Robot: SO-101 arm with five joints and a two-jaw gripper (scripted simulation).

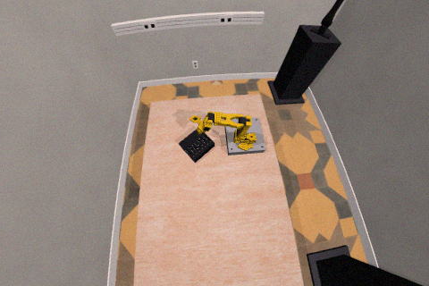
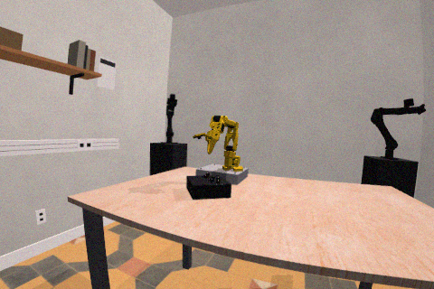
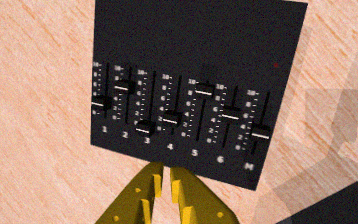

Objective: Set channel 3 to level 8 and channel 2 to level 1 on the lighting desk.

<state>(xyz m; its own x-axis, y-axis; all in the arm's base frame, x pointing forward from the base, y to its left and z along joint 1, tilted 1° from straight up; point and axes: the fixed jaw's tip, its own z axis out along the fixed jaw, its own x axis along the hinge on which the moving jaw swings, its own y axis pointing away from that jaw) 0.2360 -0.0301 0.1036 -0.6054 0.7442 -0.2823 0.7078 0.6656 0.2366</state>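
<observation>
the claw [image 3: 163, 186], jaws together and empty, is hovering above the channel 3 fader [image 3: 145, 128], presumably for pushing it.

Plain grey walls [image 2: 279, 68] enclose the room. A wooden shelf [image 2: 40, 62] on black brackets carries a few books, above a white wall strip [image 2: 53, 145] and a socket [image 2: 41, 216]. The floor [image 1: 307, 156] is tiled in orange and grey. A pale wooden table [image 2: 302, 217] stands on dark legs; black pedestals [image 2: 389, 173] line the walls.
</observation>
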